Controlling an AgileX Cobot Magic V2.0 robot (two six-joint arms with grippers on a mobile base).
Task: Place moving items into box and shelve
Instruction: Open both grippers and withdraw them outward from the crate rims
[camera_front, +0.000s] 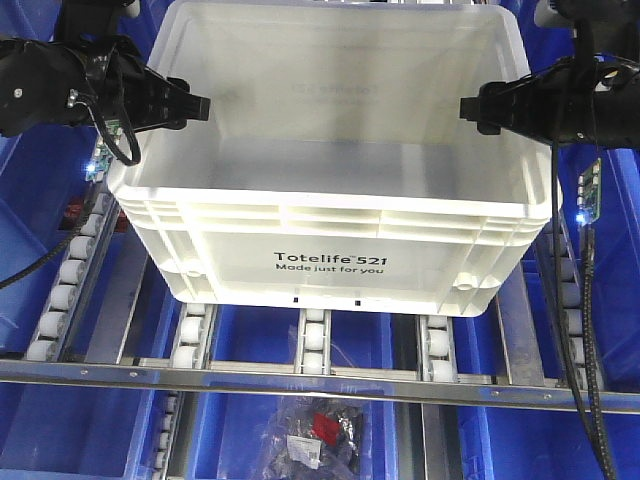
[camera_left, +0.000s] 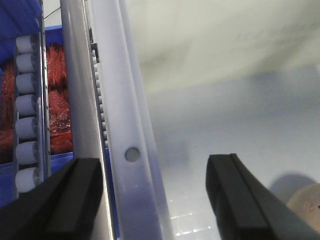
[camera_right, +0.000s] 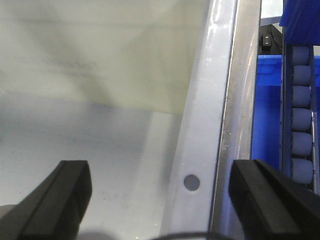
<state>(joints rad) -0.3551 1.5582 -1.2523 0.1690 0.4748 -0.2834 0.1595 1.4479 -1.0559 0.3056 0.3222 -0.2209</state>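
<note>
The white crate (camera_front: 330, 230), printed "Totelife 521", sits on the shelf's roller tracks. My left gripper (camera_front: 198, 105) is open at the crate's left wall; in the left wrist view its jaws (camera_left: 155, 195) straddle the left rim (camera_left: 125, 125) with gaps on both sides. My right gripper (camera_front: 468, 110) is open at the right wall, its jaws (camera_right: 160, 195) straddling the right rim (camera_right: 205, 125) without touching. A pale pink plush ball (camera_left: 306, 210) shows partly on the crate floor. The yellow-orange ball is hidden.
Roller tracks (camera_front: 312, 345) carry the crate, with a metal front rail (camera_front: 300, 380) below it. Blue bins (camera_front: 40, 200) flank the shelf on both sides. A lower bin holds a clear bag of red and black parts (camera_front: 315, 435). Red material (camera_left: 57, 110) fills the left bin.
</note>
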